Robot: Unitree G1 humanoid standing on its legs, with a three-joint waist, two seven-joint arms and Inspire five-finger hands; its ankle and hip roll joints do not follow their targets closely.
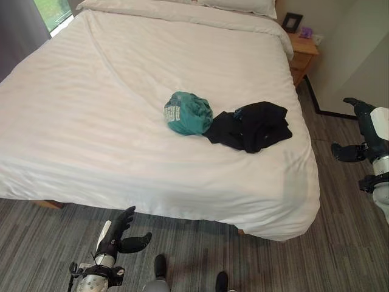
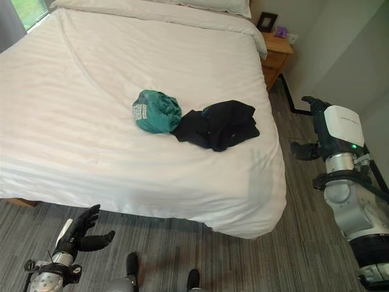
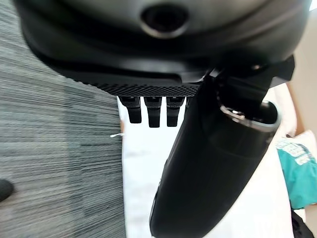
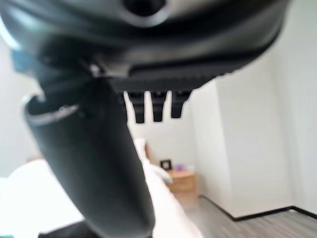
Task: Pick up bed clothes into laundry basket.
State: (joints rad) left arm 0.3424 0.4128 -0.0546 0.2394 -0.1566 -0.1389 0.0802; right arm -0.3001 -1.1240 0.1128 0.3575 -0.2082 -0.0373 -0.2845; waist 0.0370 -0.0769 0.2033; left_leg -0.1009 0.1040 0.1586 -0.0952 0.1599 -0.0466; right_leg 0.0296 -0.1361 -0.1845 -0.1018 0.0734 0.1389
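A crumpled teal garment (image 1: 187, 112) lies on the white bed (image 1: 91, 121), toward its right side. A black garment (image 1: 250, 126) lies bunched right beside it, touching it; the teal garment (image 3: 299, 171) also shows in the left wrist view. My left hand (image 1: 118, 234) hangs over the floor in front of the bed's near edge, fingers straight, holding nothing. My right hand (image 2: 319, 131) is raised beside the bed's right edge, over the floor, fingers straight and holding nothing.
A wooden nightstand (image 1: 302, 55) with a small picture frame (image 1: 292, 22) stands at the bed's far right. Pillows (image 1: 237, 5) lie at the head. Grey striped carpet (image 1: 340, 243) surrounds the bed; a white wall (image 1: 358, 55) rises on the right.
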